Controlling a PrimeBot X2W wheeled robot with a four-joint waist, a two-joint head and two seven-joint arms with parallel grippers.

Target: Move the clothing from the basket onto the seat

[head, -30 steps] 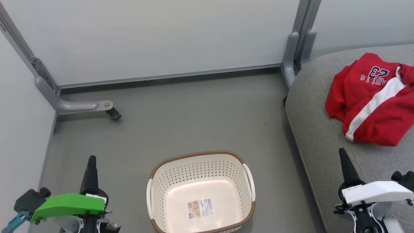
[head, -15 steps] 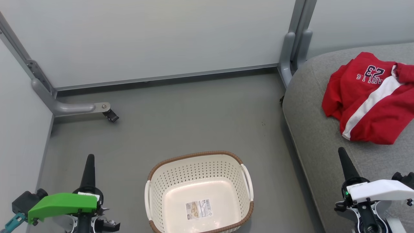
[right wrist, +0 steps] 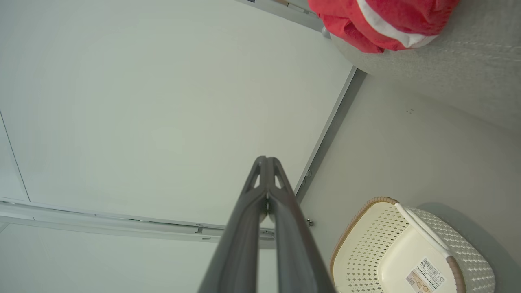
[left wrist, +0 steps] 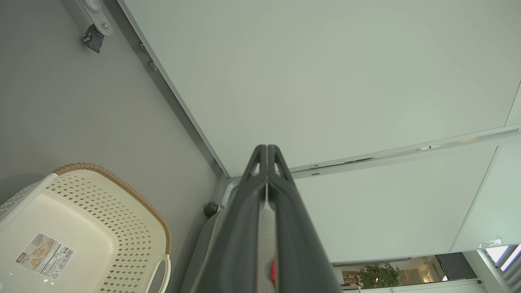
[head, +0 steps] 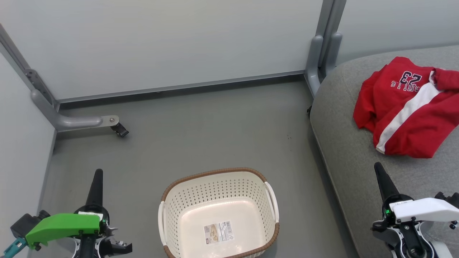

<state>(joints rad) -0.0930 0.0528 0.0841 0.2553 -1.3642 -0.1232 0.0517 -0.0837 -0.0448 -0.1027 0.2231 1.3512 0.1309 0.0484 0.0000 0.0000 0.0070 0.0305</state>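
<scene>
Floor (head: pixel 200 129) of plain grey runs to pale partition panels (head: pixel 172 39), with a castered metal foot (head: pixel 107 122) at the left. The basket (head: pixel 215 188) stands on the floor, a paper label (head: pixel 217 232) on its inside bottom. The clothing (head: pixel 401 111) lies bunched on the seat (head: pixel 351 154) at the right. Left pincer (head: pixel 97 175) and right pincer (head: pixel 378 167) are both pressed together, pinching nothing. The left wrist view reaches past the panels to a leafy plant (left wrist: pixel 374 276). Since a second ago the head camera has swung slightly; basket and clothing lie as before.
</scene>
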